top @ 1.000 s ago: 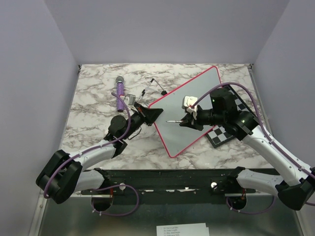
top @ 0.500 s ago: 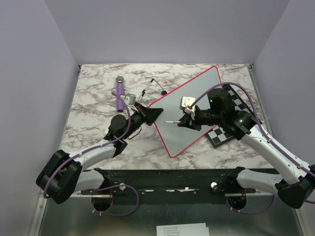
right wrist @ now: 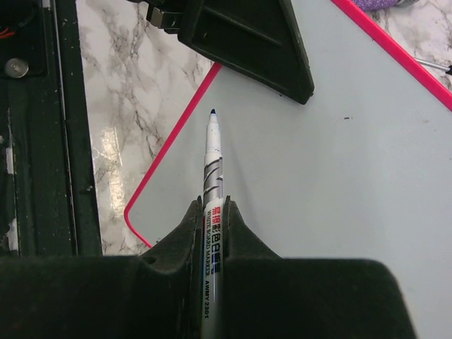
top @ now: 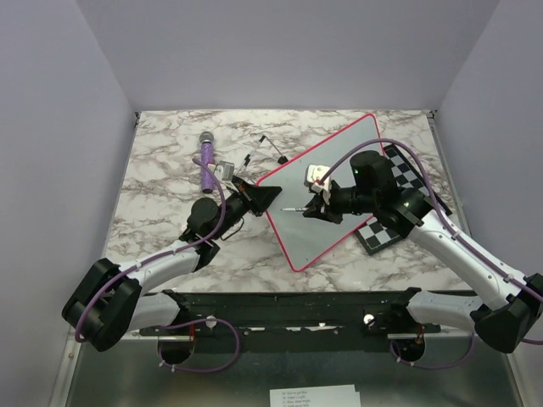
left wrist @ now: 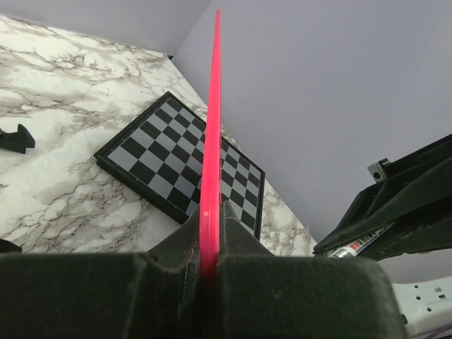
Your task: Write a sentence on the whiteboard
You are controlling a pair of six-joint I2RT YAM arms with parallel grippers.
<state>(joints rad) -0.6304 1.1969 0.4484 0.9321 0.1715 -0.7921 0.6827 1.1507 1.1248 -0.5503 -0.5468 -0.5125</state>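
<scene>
Whiteboard (top: 293, 233) sits right of centre on the bench (top: 170, 170), no words visible; left tool (left wrist: 210, 219) is closed on its pink rim; right tool (right wrist: 212, 212) is clamped round a marker (right wrist: 212, 159) reading "WHITE BOARD MARKER", tip over the board; contact unclear; writing seems not yet begun; next, press lightly and stroke.

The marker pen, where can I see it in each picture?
Top external: marker in the middle, held by the right gripper over the whiteboard.
Left wrist: marker bottom right, only a labelled bit shows.
Right wrist: marker centre, tip pointing up.
Shared landmark: the whiteboard's pink rim, in all three.
</scene>
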